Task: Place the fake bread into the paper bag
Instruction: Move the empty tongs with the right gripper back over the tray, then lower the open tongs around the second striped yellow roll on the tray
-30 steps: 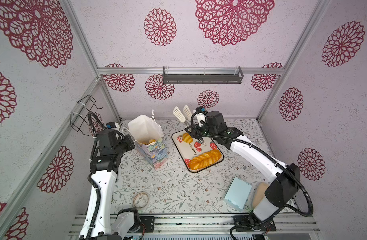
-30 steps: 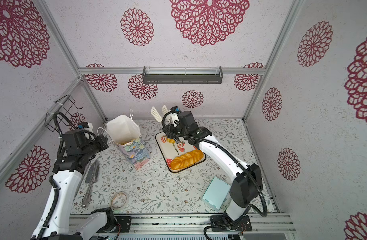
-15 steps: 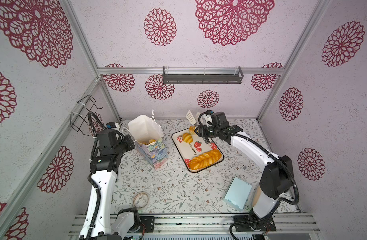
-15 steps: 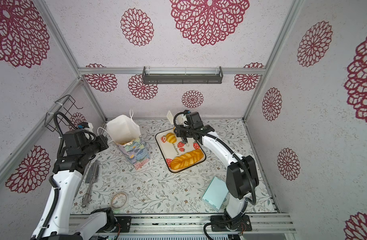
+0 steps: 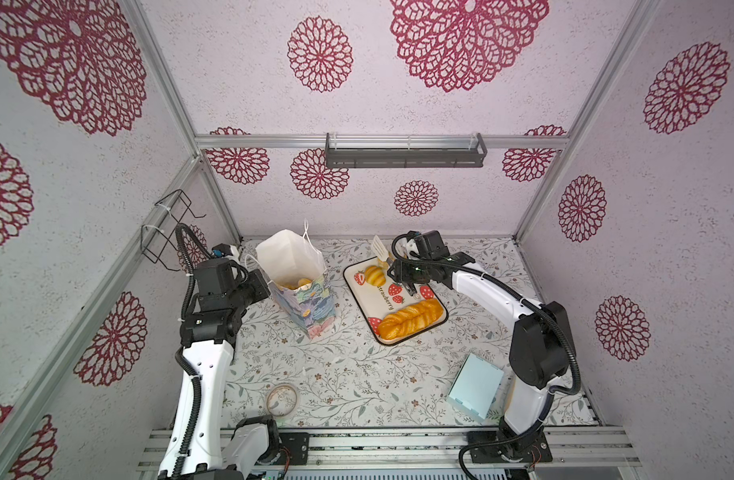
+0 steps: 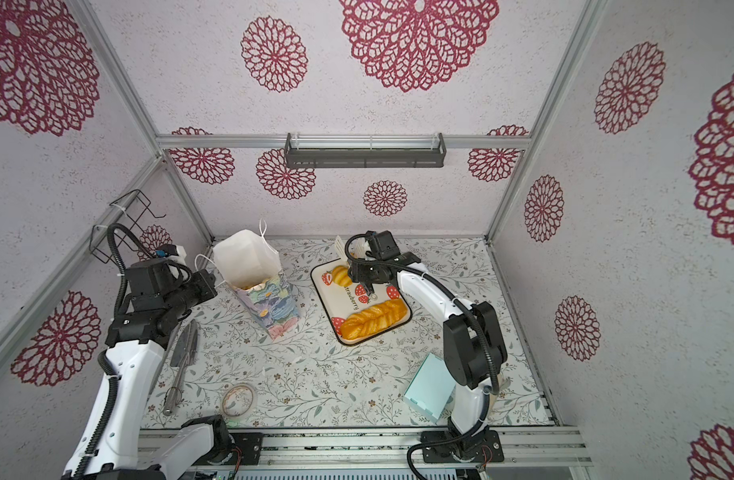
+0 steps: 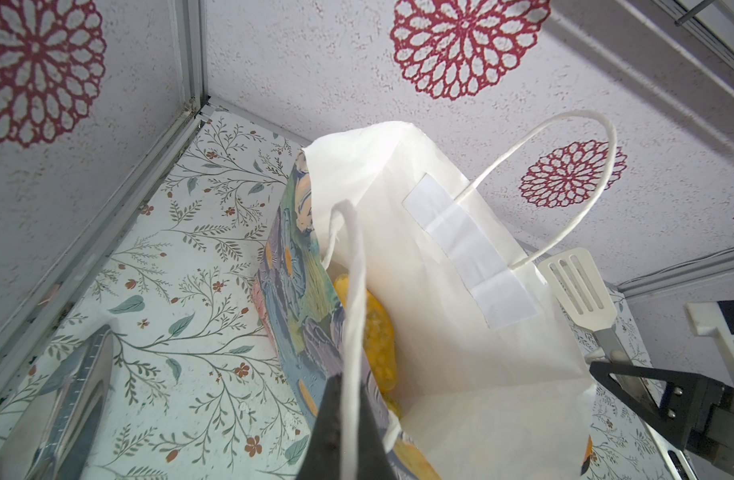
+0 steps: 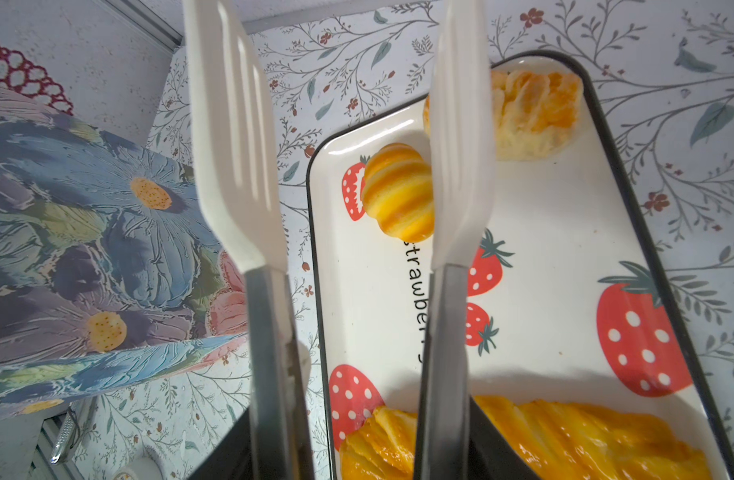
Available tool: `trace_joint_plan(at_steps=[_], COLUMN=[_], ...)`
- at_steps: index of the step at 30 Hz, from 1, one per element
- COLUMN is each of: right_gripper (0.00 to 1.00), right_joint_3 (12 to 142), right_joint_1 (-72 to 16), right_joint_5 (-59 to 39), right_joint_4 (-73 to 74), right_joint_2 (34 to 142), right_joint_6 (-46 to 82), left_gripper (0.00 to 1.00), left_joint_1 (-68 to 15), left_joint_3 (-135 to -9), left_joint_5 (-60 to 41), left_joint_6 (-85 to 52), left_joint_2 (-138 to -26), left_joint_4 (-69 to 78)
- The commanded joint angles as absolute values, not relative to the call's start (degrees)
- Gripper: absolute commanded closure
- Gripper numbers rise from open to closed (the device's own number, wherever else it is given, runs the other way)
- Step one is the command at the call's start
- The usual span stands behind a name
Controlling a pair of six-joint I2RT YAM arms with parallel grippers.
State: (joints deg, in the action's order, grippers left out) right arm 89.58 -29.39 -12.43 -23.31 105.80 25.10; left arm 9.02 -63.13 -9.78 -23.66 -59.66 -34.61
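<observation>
Looking down, both top views show only two breads on the strawberry tray [image 5: 371, 305] [image 6: 336, 305]: one striped round bun [image 5: 374, 275] [image 6: 341, 276] and one long braided loaf [image 5: 411, 318] [image 6: 373, 318]. The right wrist view shows three. A paler pastry [image 8: 535, 116] sits at the tray's far end, which the right gripper [image 5: 400, 272] [image 8: 357, 457] and its arm cover from above.

Only the left wrist view looks deep into the paper bag [image 7: 440, 270]. Orange bread in the bag [image 7: 377, 332] lies low against its wall. I make out at least two pieces, but not a firm count. From above, the bag [image 5: 305, 303] [image 6: 269, 309] stands open-mouthed on the worktop [image 5: 357, 374], between the left arm and the tray.

The left gripper [image 7: 350, 395] [image 6: 209, 284] has its jaws pinched tight on the bag, by one of its two white string handles [image 7: 352, 291]. The right jaws clasp one pair of tongs [image 8: 232, 145] [image 5: 379, 249] by the grey arms, which keep them part-way apart. The white slotted tips stand spread above the tray and grip nothing.

Around them lie one pale blue box [image 5: 475, 386] beside the right arm's base and one tape roll [image 5: 281, 400] near the front edge. A long metal utensil [image 6: 182, 353] lies by the left arm, visible in a top view and in the left wrist view [image 7: 78, 395]. A wire rack [image 5: 165, 232] hangs on the left wall, and a dark shelf [image 5: 404, 151] on the rear wall.
</observation>
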Motion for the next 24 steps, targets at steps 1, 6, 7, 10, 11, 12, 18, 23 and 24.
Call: trace_joint_plan(at_steps=[1, 6, 7, 10, 11, 12, 18, 23, 24], right_gripper=[0.41, 0.41, 0.41, 0.41, 0.41, 0.41, 0.40, 0.39, 0.38], right_joint_3=[89.91, 89.16, 89.04, 88.78, 88.79, 88.77, 89.12, 89.51, 89.64], right_joint_1=[-29.00, -29.01, -29.01, -29.01, -29.01, -29.03, -29.12, -29.31, -29.43], right_joint_5=[-13.14, -13.22, -13.27, -13.27, -13.18, -13.12, -13.23, -13.19, -13.12], right_joint_4=[-22.45, -22.16, -22.15, -22.16, -22.19, -22.24, -23.09, -23.82, -23.97], right_joint_2=[105.93, 106.59, 106.68, 107.26, 107.43, 107.61, 108.80, 109.77, 110.05], right_joint_6=[24.85, 24.78, 24.79, 24.74, 24.70, 24.66, 24.18, 23.86, 23.65], left_gripper=[1.00, 1.00, 1.00, 1.00, 1.00, 1.00, 1.00, 1.00, 1.00], left_joint_1=[9.44, 9.54, 9.50, 9.55, 9.54, 9.51, 9.53, 9.57, 9.56], left_joint_3=[-62.56, -62.66, -62.67, -62.66, -62.59, -62.58, -62.58, -62.56, -62.62], left_joint_5=[-9.75, -9.81, -9.76, -9.77, -9.76, -9.80, -9.76, -9.84, -9.88], left_joint_6=[-23.90, -23.88, -23.88, -23.86, -23.90, -23.91, -23.91, -23.91, -23.86], left_joint_2=[-59.90, -59.99, -60.01, -59.97, -59.90, -59.93, -59.87, -60.00, -60.01], left_joint_4=[-34.01, -34.01, -34.01, -34.05, -34.01, -33.99, -34.08, -33.97, -33.97])
